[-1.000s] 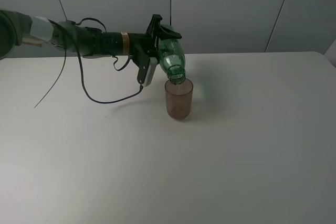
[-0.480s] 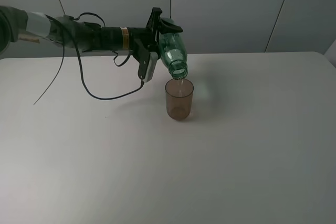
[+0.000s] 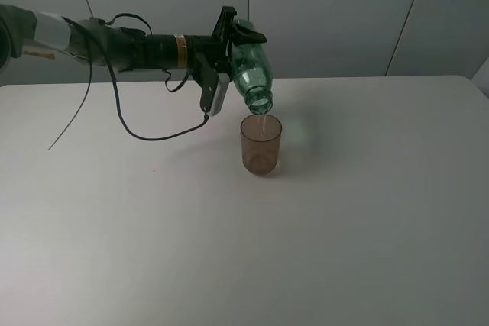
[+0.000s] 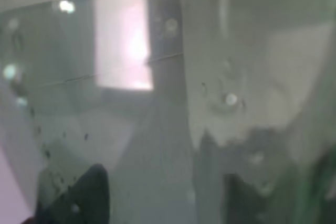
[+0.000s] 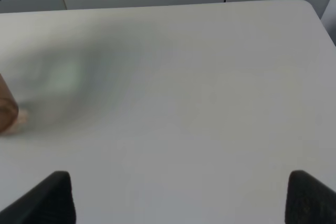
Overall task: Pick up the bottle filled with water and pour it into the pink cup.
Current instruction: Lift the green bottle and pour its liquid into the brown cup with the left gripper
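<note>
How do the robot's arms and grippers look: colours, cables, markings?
The left arm is black and tubular, with a silver-grey section toward its base and a brass-coloured ring near the wrist. Thin black cables loop under it. The left gripper is black, with a pale grey block below. Of the right gripper, only two dark fingertips show.

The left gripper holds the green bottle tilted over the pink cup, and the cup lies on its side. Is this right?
No. The exterior high view shows the pink cup standing upright; the left gripper does hold the green bottle tilted over it.
</note>
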### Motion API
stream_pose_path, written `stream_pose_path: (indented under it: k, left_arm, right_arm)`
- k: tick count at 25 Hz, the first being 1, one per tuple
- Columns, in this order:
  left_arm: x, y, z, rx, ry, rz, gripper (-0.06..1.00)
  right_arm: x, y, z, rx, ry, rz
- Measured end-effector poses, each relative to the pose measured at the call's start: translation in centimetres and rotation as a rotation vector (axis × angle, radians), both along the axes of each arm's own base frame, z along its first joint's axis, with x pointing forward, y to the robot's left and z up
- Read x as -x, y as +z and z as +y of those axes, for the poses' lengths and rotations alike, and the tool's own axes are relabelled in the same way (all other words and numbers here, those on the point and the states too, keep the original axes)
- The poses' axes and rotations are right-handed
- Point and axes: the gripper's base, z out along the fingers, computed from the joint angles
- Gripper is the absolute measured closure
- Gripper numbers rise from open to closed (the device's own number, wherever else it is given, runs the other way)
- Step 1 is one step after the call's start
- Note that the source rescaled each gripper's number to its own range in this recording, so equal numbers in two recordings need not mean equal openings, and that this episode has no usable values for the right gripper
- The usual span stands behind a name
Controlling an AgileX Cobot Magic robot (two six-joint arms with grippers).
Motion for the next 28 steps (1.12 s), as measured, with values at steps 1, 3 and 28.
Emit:
stream_pose_path:
  k: [1,3,28]
  left_arm:
    - [-0.01,-0.01,0.01,-0.003,0.000,-0.005,0.94]
    - [-0.02,0.00,0.01,-0.006,-0.001,-0.015,0.94]
    - [-0.11,0.12,0.02,-0.023,-0.003,-0.092,0.94]
  right_arm:
    - [0.00,0.00,0.00,0.000,0.000,0.000]
    - [0.00,0.00,0.00,0.000,0.000,0.000]
    - [0.00,0.00,0.00,0.000,0.000,0.000]
